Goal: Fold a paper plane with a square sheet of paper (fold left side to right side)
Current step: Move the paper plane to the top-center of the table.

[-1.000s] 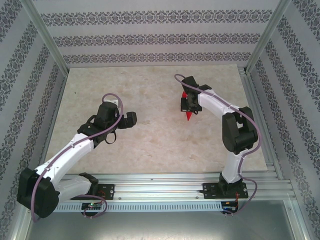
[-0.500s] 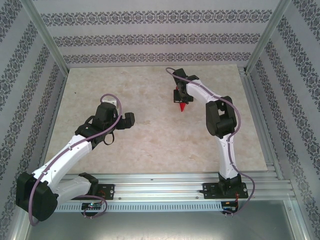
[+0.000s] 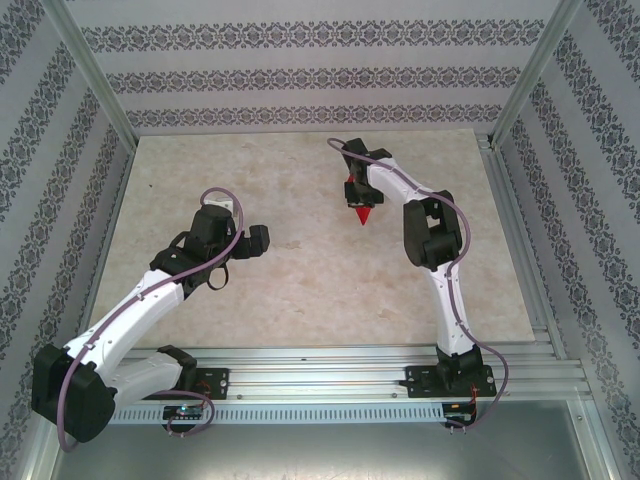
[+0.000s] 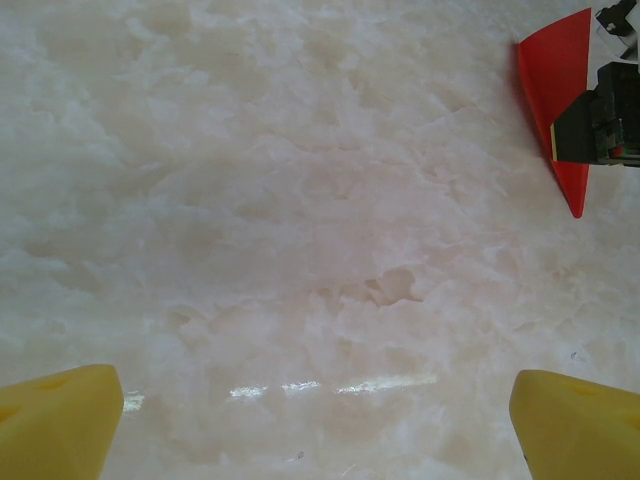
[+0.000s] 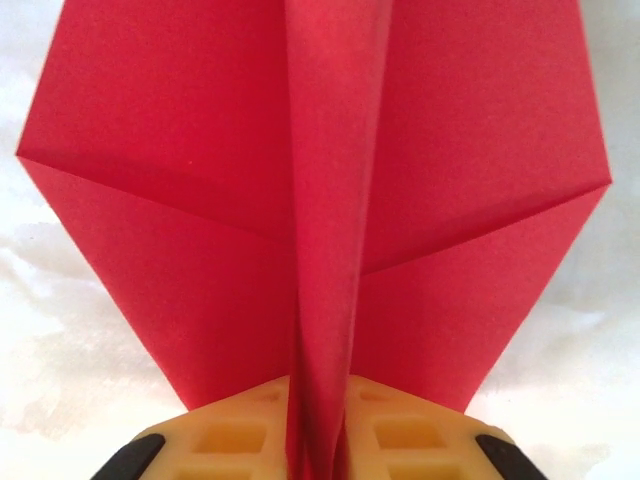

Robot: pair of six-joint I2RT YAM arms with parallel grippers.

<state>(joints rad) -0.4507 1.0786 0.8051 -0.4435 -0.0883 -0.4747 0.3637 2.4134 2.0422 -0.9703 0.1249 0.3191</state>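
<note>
Now the right gripper [image 3: 356,198] sits farther from its base and nearer the table's middle than a second ago. Its arm is stretched longer, and the bright red folded paper plane [image 3: 362,212] has gone with it, nose pointing toward the near edge.

Right wrist view: yellow fingers [image 5: 230,435] pinched tight on the plane's central ridge. Wings spread flat either side, creases crisp. Whether the plane touches the pale marble-patterned tabletop [image 3: 250,170] or hangs just above it cannot be judged.

The left gripper [image 3: 247,243] has not shifted. Its fingers [image 4: 60,415] are spread wide and hold nothing, and its camera looks across bare stone with the plane at upper right.

Judgement: folding looks finished. The shift reads as carrying or presenting the dart, with release yet to come.

Containers: none to log. The plane's sole holder is the right gripper.
</note>
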